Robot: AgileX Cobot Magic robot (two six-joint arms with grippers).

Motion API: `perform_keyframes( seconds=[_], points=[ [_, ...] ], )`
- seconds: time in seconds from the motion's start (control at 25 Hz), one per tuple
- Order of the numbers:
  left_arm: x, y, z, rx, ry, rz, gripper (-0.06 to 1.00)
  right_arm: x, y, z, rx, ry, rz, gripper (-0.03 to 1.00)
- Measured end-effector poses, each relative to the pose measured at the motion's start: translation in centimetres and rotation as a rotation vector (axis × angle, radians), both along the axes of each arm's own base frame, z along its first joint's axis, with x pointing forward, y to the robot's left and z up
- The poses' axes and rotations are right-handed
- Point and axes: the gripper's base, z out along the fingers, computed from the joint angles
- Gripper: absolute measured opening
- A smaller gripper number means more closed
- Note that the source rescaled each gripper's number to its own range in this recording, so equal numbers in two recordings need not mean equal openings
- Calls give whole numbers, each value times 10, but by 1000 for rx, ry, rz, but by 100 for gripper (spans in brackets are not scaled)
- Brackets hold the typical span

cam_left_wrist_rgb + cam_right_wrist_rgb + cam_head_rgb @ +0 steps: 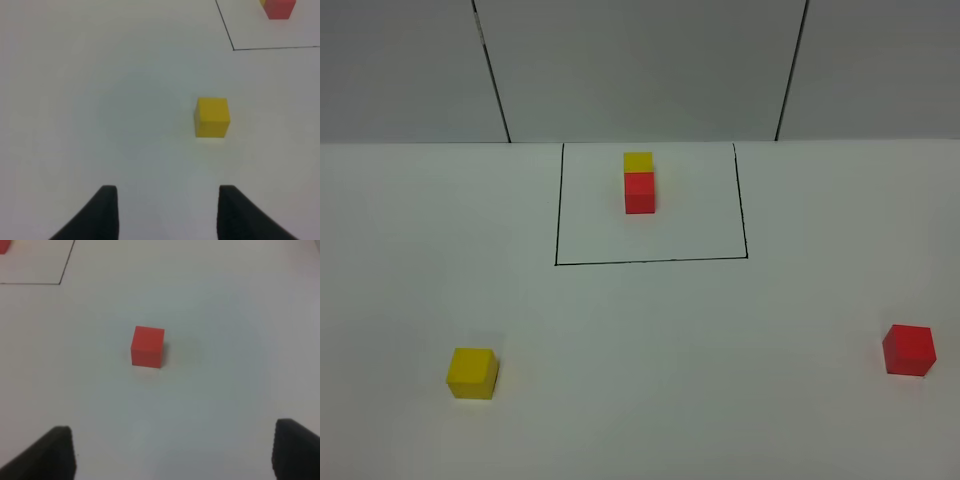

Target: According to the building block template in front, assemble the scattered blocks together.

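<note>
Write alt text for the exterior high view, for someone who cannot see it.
A white table with a black-outlined rectangle at back centre holding the template: a yellow block touching the far side of a red block. A loose yellow block sits front left, a loose red block front right.

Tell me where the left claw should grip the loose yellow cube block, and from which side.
Probably two opposite vertical faces of the yellow cube block, coming straight down from above. It sits flat on the white table with every side free, and the open left claw faces it.
</note>
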Motion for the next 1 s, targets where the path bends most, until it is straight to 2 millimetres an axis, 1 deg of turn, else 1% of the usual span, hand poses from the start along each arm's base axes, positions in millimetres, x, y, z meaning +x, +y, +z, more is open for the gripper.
perform_keyframes(
  seconds=[1.0],
  points=[
    [0, 0, 0, 0, 0, 0, 2, 0, 0, 0, 0, 0, 0, 64]
  ],
)
